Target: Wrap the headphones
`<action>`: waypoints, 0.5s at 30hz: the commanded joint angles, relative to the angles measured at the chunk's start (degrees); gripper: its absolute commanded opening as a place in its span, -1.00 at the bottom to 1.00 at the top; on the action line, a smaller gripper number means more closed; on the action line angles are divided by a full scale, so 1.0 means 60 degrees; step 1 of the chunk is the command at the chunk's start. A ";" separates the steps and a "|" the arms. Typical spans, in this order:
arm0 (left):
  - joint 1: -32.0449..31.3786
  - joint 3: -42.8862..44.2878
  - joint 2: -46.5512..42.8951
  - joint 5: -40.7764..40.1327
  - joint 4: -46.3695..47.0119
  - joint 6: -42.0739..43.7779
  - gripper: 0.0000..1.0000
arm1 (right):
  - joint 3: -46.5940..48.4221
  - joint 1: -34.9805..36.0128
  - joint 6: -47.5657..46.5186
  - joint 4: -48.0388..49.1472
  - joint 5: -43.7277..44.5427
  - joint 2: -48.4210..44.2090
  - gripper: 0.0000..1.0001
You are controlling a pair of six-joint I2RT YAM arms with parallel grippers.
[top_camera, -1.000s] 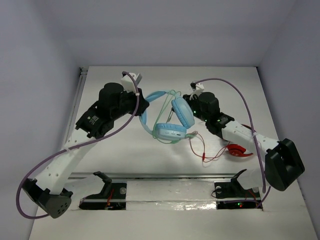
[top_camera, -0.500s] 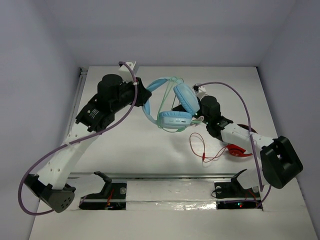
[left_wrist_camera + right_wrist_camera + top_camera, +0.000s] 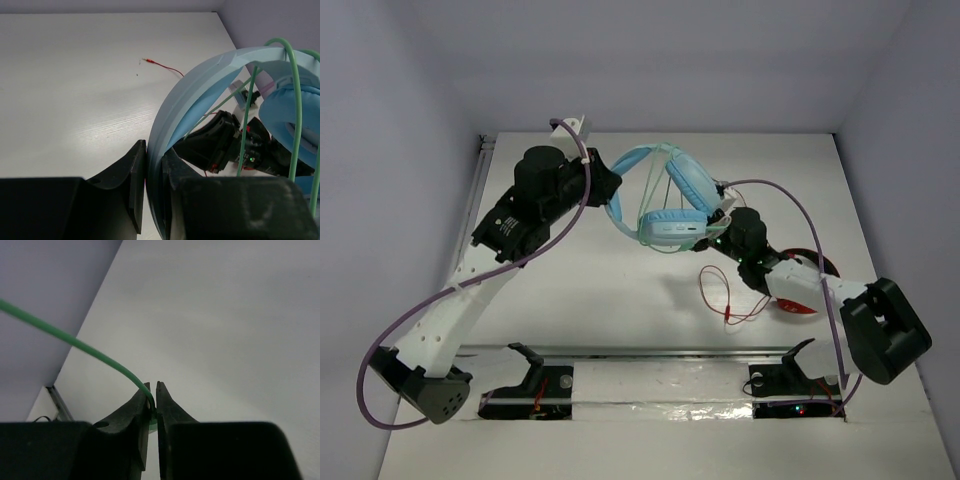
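Two arms meet over the far middle of the white table [image 3: 620, 300], the left arm [image 3: 470, 290] coming in from the left and the right arm [image 3: 800, 280] from the near right. Between them the light blue headphones [image 3: 670, 226] are held up off the surface, with a shadow on the table below. Their wide headband [image 3: 200, 80] arches on the left side and the two ear cups [image 3: 692, 185] sit close together. The left gripper [image 3: 154, 150] is nearly closed, its fingers clamped on either face of the headband. Red headphones [image 3: 800, 300] lie on the table beneath the right arm, their red cable [image 3: 715, 290] looping to the near left. The thin green cable [image 3: 75, 342] is strung across the headband, and the right gripper [image 3: 153, 387] pinches it between all but touching tips
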 commanded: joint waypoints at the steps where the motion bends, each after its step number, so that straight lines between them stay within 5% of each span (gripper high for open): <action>1: 0.0035 0.0302 -0.0095 -0.0265 0.1917 -0.0967 -1.00 | -0.0433 -0.0047 0.0595 0.0925 -0.0303 -0.0587 -0.80; 4: 0.0035 -0.0107 0.0023 -0.0573 0.2589 -0.1420 -1.00 | -0.0609 -0.0047 0.1150 0.1027 -0.0580 -0.0618 -0.99; 15: 0.0343 -0.1587 0.0931 -0.2621 0.6249 -0.3867 -1.00 | -0.1430 0.0129 0.3641 0.2725 -0.0495 -0.0515 -0.97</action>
